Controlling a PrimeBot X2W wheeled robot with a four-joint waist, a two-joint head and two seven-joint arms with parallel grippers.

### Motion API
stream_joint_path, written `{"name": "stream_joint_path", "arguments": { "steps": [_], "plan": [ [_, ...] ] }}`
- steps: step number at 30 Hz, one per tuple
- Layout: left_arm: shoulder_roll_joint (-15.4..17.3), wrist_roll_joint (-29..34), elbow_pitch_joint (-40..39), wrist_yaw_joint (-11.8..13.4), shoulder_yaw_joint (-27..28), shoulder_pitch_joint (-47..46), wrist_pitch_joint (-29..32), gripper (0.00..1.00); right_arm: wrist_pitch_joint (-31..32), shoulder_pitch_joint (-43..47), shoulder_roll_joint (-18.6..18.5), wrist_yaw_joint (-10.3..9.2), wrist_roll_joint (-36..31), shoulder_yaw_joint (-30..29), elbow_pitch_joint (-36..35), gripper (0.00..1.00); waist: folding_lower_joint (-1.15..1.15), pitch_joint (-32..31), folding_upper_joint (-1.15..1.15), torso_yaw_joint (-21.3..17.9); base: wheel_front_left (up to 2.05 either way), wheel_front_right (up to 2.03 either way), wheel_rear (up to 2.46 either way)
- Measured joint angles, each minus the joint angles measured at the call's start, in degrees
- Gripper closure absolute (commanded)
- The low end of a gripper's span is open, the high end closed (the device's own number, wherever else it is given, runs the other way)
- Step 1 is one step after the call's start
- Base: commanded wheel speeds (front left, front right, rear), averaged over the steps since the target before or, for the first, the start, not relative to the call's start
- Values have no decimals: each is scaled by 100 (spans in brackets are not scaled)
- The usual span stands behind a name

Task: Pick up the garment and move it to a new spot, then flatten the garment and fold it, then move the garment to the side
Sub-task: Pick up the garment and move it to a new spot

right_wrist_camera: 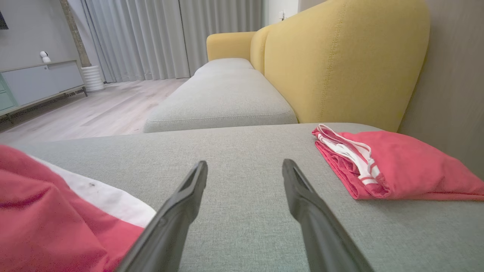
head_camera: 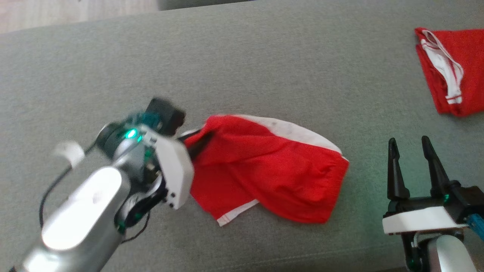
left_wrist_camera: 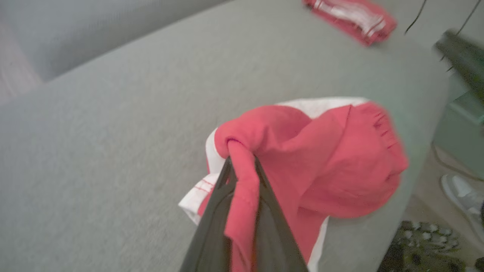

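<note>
The garment (head_camera: 264, 166), red with a white side panel and striped trim, lies crumpled on the grey cushion (head_camera: 242, 64) in the middle of the head view. My left gripper (head_camera: 200, 145) is shut on its left edge. In the left wrist view a fold of red cloth is pinched between the dark fingers (left_wrist_camera: 213, 211), and the rest of the garment (left_wrist_camera: 321, 158) bunches beyond them. My right gripper (head_camera: 410, 147) stands open at the lower right, apart from the garment, nothing between its fingertips. In the right wrist view the garment (right_wrist_camera: 56, 204) shows at the lower left, beside that open gripper (right_wrist_camera: 245, 168).
A second red garment (head_camera: 453, 71), folded with white striped trim, lies at the far right of the cushion (right_wrist_camera: 397, 166). A yellow sofa back (right_wrist_camera: 340, 56) rises behind it. A wooden floor and a low cabinet (right_wrist_camera: 38, 81) lie beyond. A shoe (left_wrist_camera: 463, 196) shows past the cushion edge.
</note>
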Motion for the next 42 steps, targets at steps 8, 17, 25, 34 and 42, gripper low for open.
{"name": "stream_joint_path", "arguments": {
  "steps": [8,17,25,34,42],
  "plan": [
    [-188,552,1597,572,196,392,-1525,0,0,4,2,0,35,-73,8,0,0,17,0,-57,0,0,0],
    [-444,374,1780,1095,645,1082,-2854,0,0,147,3,0,-51,-156,36,0,0,-313,0,167,0,0,0],
    [-789,560,1096,1625,1151,2336,-4024,0,0,530,12,0,-185,-447,40,0,0,-718,0,508,0,0,0],
    [-1525,1937,319,1440,1919,3681,-4024,0,0,1053,24,0,-185,-651,121,0,0,-1154,0,989,0,0,0],
    [-1893,2601,213,953,2682,4337,-4024,0,1,1196,30,0,-175,-487,423,0,0,-1384,0,1109,0,0,0]
  ]
}}
